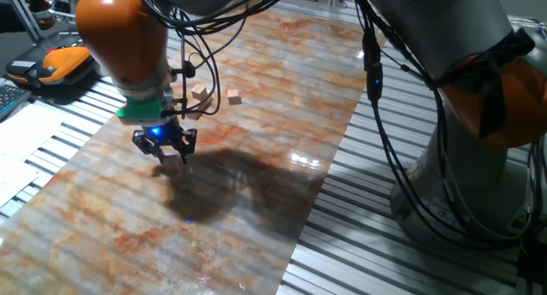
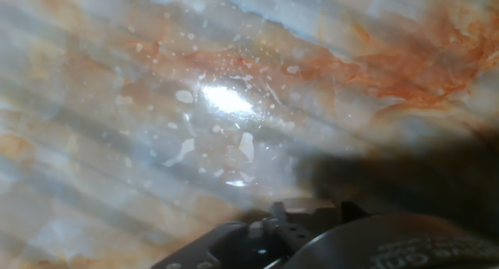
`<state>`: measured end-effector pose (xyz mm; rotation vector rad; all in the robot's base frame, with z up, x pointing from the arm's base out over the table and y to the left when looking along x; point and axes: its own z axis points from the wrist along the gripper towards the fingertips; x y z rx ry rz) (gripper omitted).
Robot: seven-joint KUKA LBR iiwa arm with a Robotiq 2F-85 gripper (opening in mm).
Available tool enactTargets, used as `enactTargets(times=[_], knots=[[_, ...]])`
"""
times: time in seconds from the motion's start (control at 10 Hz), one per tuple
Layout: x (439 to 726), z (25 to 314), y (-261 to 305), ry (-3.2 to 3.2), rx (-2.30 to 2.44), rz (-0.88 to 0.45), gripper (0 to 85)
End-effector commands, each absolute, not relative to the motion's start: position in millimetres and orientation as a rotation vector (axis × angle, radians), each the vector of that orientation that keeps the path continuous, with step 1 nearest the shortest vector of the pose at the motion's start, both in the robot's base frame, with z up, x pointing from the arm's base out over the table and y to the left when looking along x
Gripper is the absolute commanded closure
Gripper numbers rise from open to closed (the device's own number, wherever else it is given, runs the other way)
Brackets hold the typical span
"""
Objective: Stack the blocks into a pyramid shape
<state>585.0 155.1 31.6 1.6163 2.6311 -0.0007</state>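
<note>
Fixed view: fingers (image 1: 168, 155) over mat (image 1: 256, 158), two blocks (image 1: 217, 94) behind.

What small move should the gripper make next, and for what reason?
Probably close the fingers on the block between them. The gripper is around a block, though the hand view shows no block below, so one is within grasp here.

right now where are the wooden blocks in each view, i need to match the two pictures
Fixed view: two blocks lie apart on the marbled table, upper centre, behind the gripper; another is between its fingers.
Hand view: no block is in it, only bare tabletop and part of the hand at the bottom edge.
Shared landmark: the orange-veined marble pattern of the table.
</note>
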Motion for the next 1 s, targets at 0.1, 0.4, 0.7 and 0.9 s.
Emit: enactTargets(times=[0.1, 0.4, 0.7, 0.9], knots=[[583.9, 30.6, 155.2, 2.633, 1.609, -0.008, 51.0], [583.1, 29.9, 155.3, 2.635, 1.599, 0.000, 51.0], [583.1, 31.3, 155.0, 2.658, 1.560, 0.010, 85.0], [583.7, 34.3, 155.0, 2.675, 1.538, -0.009, 85.0]])
